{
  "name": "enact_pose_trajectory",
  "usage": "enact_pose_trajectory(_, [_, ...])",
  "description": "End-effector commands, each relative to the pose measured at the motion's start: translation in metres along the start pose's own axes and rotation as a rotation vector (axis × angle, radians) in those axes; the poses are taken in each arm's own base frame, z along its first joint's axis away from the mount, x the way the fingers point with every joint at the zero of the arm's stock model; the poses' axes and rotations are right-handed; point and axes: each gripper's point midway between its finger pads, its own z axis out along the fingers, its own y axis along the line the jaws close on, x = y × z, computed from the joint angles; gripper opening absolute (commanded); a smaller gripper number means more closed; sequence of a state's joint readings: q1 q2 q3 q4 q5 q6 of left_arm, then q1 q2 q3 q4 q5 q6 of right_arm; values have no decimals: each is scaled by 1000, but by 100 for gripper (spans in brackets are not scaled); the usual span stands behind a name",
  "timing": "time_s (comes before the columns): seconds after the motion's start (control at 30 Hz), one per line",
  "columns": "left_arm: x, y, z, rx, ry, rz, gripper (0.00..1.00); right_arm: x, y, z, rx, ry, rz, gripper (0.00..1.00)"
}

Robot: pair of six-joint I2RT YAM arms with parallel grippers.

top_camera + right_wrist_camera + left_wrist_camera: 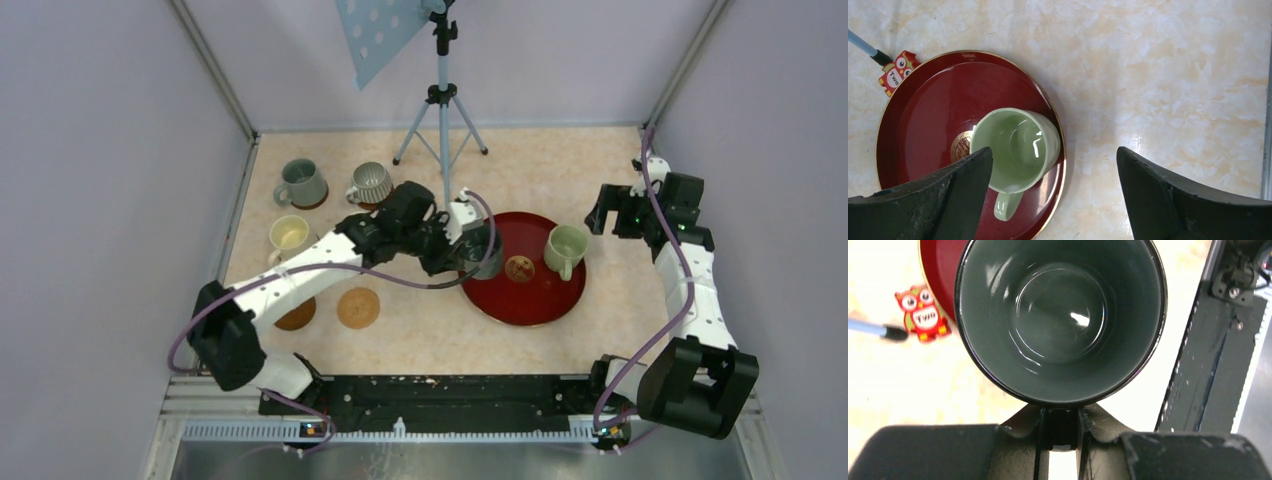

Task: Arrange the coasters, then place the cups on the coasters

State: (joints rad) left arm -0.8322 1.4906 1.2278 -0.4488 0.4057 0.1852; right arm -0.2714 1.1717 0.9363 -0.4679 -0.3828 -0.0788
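Your left gripper (1058,432) is clamped on the handle of the dark teal mug (1060,315). The mug is glossy, round and black-rimmed, with a grey-green glaze inside. From the top camera it appears at the left rim of the red tray (520,305); it's lifted. The handle is mostly buried between the fingers (1020,440).

Mugs you can count: five.
- The pale green mug (1015,147) is smooth and upright on the right side of the tray.
- The grey-green mug (300,183) and the ribbed grey mug (370,182) are far left.
- The cream mug (290,234) is just nearer than those two.

Coasters you can count: three flat wooden discs.
- The light-brown coaster (358,307) is bare and fully visible.
- The darker coaster (296,316) is half under the left arm.
- A coaster sliver (317,202) shows beneath the grey-green mug.
- Under the ribbed and cream mugs it's too small to call.

Your right gripper (1053,152) is spread wide and holds nothing, above the tray's right edge. The tray is lacquer-shiny with a gold rim and a gold centre emblem.

The table (420,335) is marbled beige. An owl sticker (895,70) lies by the tray's far-left rim, beside a tripod foot (895,333).
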Motion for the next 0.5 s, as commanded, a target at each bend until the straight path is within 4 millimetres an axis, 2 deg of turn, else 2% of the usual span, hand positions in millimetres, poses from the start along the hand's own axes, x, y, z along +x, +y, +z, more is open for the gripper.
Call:
enact_pose_trajectory(0.0, [20,-10,-49,87,-40,56,0,-16,2,-4,-16,-42,-25,92])
enact_pose_trajectory(0.13, [49,-8,-83,59,-41,62,0,-14,2,-2,-26,-34,-25,92])
enact_pose_trajectory(0.33, [103,8,-114,-76,5,14,0,-11,3,2,-37,-19,-21,92])
enact_pose_trajectory(0.47, [108,32,-142,-208,-40,28,0,-10,3,3,-39,-12,-19,92])
